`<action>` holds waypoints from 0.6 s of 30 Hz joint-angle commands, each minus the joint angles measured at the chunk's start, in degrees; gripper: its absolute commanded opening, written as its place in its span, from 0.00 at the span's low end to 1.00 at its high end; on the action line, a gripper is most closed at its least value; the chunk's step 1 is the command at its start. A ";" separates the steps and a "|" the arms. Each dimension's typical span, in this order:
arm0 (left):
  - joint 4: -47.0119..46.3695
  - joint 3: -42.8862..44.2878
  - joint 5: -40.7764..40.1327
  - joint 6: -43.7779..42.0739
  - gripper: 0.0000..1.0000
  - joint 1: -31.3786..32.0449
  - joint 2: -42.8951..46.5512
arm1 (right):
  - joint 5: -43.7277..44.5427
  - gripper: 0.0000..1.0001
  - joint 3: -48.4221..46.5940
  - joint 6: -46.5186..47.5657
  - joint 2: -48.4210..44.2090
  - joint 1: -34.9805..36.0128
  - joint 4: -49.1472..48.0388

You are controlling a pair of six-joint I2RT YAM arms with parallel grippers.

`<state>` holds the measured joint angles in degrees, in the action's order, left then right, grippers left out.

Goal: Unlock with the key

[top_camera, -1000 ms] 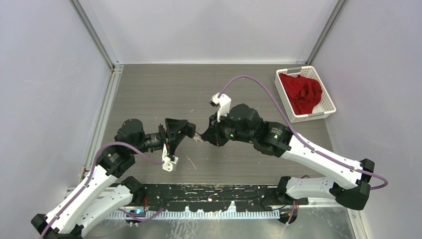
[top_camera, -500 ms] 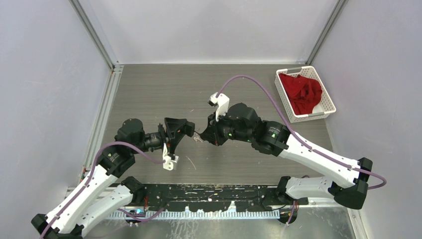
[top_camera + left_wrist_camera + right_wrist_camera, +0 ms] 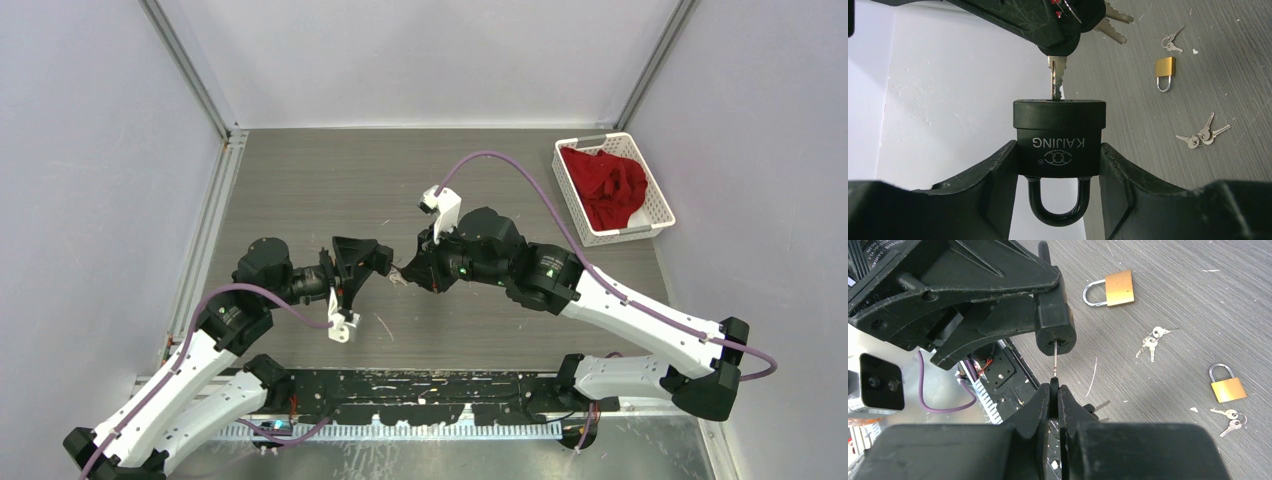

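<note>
From above, the right gripper (image 3: 402, 274) is seen to have been brought slightly nearer the left gripper (image 3: 376, 262), with the gap almost closed. In the left wrist view, the black padlock (image 3: 1059, 137) is clamped between the left fingers, and the key (image 3: 1056, 82) is entered by its tip only. In the right wrist view, the key is pinched in narrowly closed jaws, with most of the blade exposed. Insertion is judged begun and turning premature.
</note>
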<state>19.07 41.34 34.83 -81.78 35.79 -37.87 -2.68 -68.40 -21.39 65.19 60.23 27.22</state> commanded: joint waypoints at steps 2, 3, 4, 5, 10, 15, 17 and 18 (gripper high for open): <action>-7.04 3.83 2.66 -1.45 0.00 0.26 0.82 | -0.40 0.01 -0.32 0.04 -1.62 -0.10 -5.82; -7.03 3.82 2.67 -1.48 0.00 0.33 0.88 | -0.36 0.01 -0.31 0.05 -1.64 -0.11 -5.93; -7.03 3.88 2.70 -1.46 0.00 0.33 0.94 | -0.21 0.01 -0.29 0.11 -1.57 -0.09 -5.99; -7.03 3.92 2.78 -1.52 0.00 0.33 0.95 | 0.11 0.01 -0.27 0.19 -1.44 -0.11 -5.98; -6.41 4.06 3.47 -1.56 0.00 0.33 0.82 | 2.10 0.01 -1.12 0.80 -0.58 -0.10 -5.89; -6.42 4.34 4.80 -1.32 0.00 0.31 0.77 | 1.43 0.01 -0.82 1.96 0.47 -0.03 -9.41; -6.41 4.80 5.09 -0.86 0.00 0.33 0.69 | 1.27 0.01 0.22 2.46 0.60 -0.07 -11.90; -6.41 5.02 5.45 -0.62 0.00 0.29 0.69 | 1.16 0.01 0.91 2.72 0.49 -0.11 -13.37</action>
<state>19.05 41.60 35.05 -82.52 35.68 -37.89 -2.02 -68.18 -20.27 65.39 60.25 25.82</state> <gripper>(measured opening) 0.543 0.130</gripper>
